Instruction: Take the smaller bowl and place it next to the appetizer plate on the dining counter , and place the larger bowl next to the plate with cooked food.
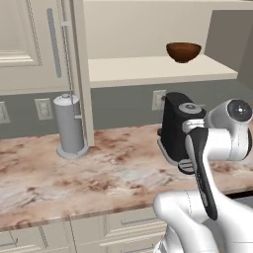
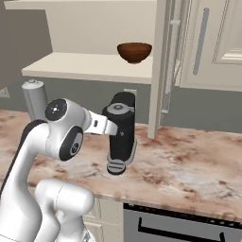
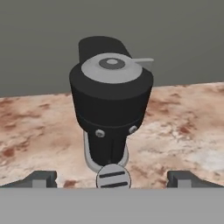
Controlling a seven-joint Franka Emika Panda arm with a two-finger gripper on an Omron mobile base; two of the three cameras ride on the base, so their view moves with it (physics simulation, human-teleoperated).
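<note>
End effector (image 3: pixel 112 178) (fingers spread) facing glossy black cylindrical machine (image 3: pixel 111 103)

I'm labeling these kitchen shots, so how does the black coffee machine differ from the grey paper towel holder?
The coffee machine is black and bulky; the paper towel holder is grey and a slim cylinder. The coffee machine stands below the open shelf, the holder below the cabinet door. Both stand upright on the marbled counter.

A bowl (image 1: pixel 183 51) is set on a shelf (image 1: pixel 148 71) above the desk (image 1: pixel 99 173), against the wall. A coffee machine (image 1: pixel 179 131) is placed on the desk below the shelf, toward the back. A paper towel holder (image 1: pixel 68 126) is placed on the desk well to the machine's left, beside a tall cabinet (image 1: pixel 39 44). Drawers (image 1: pixel 74 232) are found under the desk's front edge.
</note>
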